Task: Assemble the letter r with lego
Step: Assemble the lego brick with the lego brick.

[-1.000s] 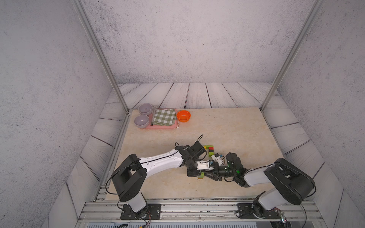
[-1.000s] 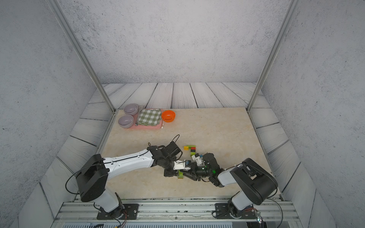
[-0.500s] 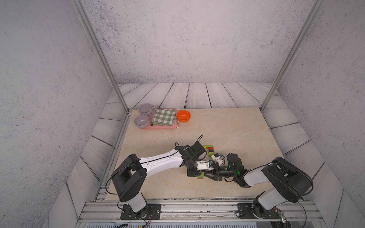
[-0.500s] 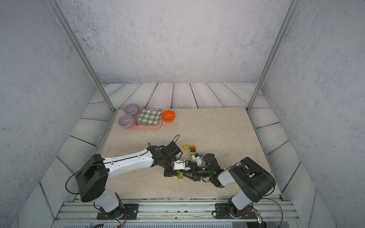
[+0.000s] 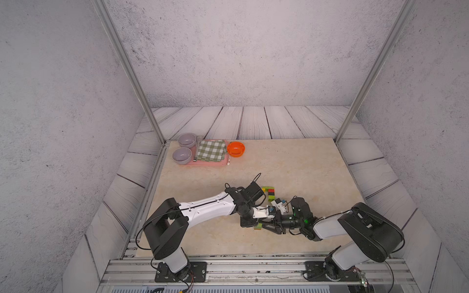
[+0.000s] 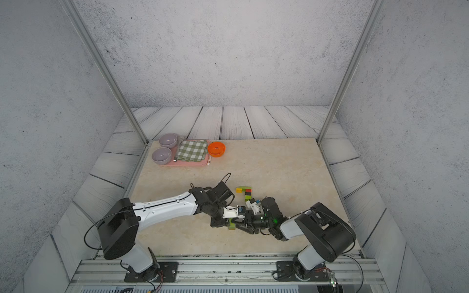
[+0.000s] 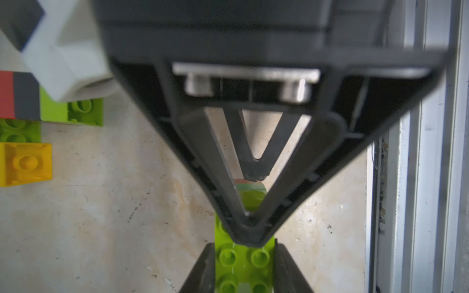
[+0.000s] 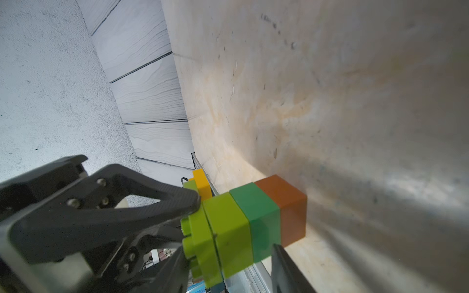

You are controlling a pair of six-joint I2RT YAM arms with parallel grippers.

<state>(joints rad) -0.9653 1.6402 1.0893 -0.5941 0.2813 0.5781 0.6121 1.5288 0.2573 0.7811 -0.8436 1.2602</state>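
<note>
A short lego stack (image 8: pixel 228 228) of two lime bricks, a green one and a brown-orange one sits low on the table; only its lime end (image 5: pixel 258 226) (image 6: pixel 231 225) shows in both top views. My left gripper (image 7: pixel 243 274) (image 5: pixel 253 225) is shut on the studded lime brick (image 7: pixel 243 256). My right gripper (image 8: pixel 228 269) (image 5: pixel 265 225) meets it from the opposite side. One finger is on the studded lime face and the other is at the green and brown-orange bricks. A separate hook of yellow, lime, red, black and green bricks (image 5: pixel 269 192) (image 6: pixel 245 192) (image 7: pixel 25 162) lies just behind.
At the back left a pink tray (image 5: pixel 210 163) carries two grey bowls (image 5: pixel 182 155) and a checked cloth (image 5: pixel 212 151). An orange bowl (image 5: pixel 236 149) stands beside it. The metal rail (image 5: pixel 253 266) runs along the front edge, close to both arm bases.
The right arm's elbow has edged slightly to the left. Both grippers and the bricks stay where they were.
</note>
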